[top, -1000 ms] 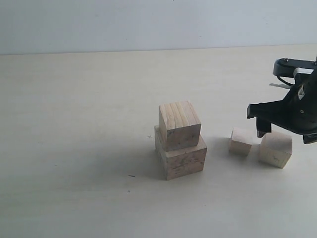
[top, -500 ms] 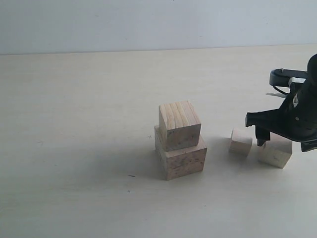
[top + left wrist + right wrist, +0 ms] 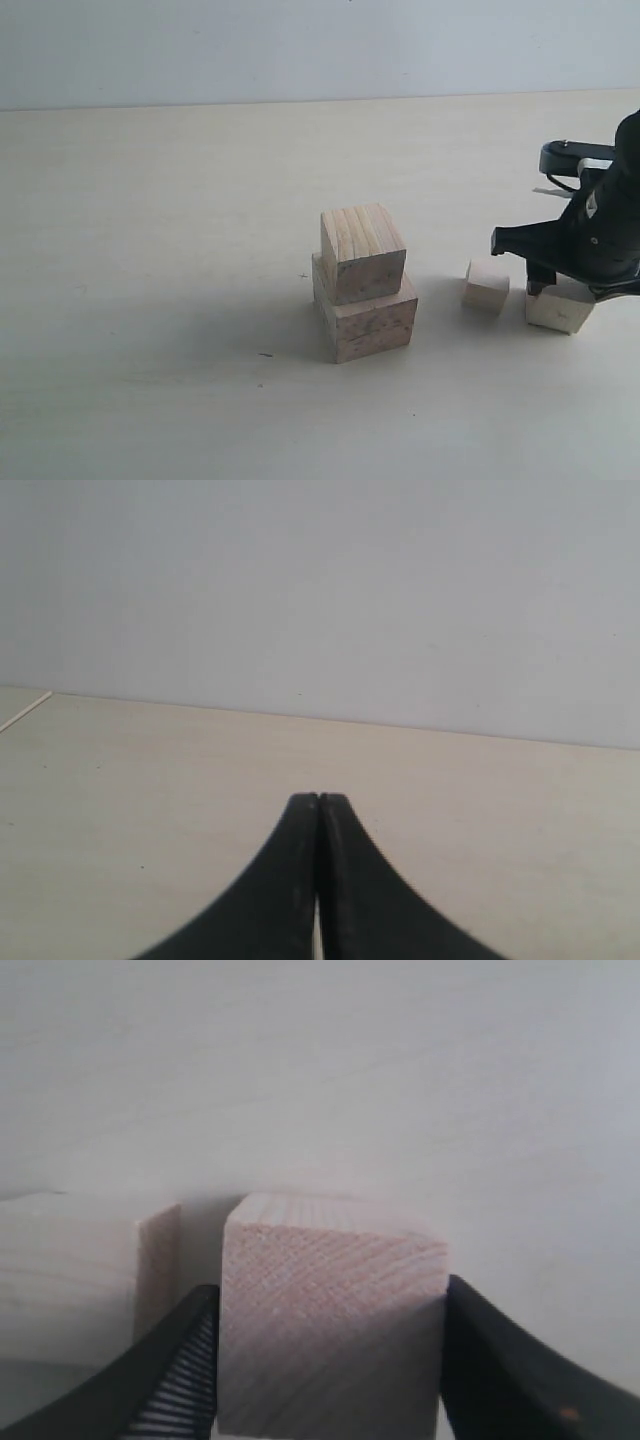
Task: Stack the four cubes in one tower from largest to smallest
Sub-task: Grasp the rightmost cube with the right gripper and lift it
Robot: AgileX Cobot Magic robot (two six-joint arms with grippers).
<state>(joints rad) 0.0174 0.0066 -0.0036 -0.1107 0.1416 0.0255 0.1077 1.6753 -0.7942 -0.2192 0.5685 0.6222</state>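
Pale bench top (image 3: 150, 300), plain pale wall (image 3: 300, 50) behind. Centre: 2nd cube (image 3: 365, 255) sits on largest cube (image 3: 370, 320), twisted slightly off base's edges, top grain lines running front-to-back. To their right: smallest cube (image 3: 486, 287) loose on bench. 3rd cube (image 3: 560, 308) just beside it, not touching, flat on bench. R gripper (image 3: 330, 1285) clamped on 3rd cube, fingers (image 3: 170, 1380) on opposite side faces. L gripper (image 3: 318, 800): fingers pressed together.

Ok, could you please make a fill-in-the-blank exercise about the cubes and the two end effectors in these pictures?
1. The stack in the middle has ___ cubes.
2. The pale cube between the fingers of the right end effector is ___ than the smallest cube beside it.
3. The left end effector is ___ and holds nothing.
Missing words: two; larger; shut.
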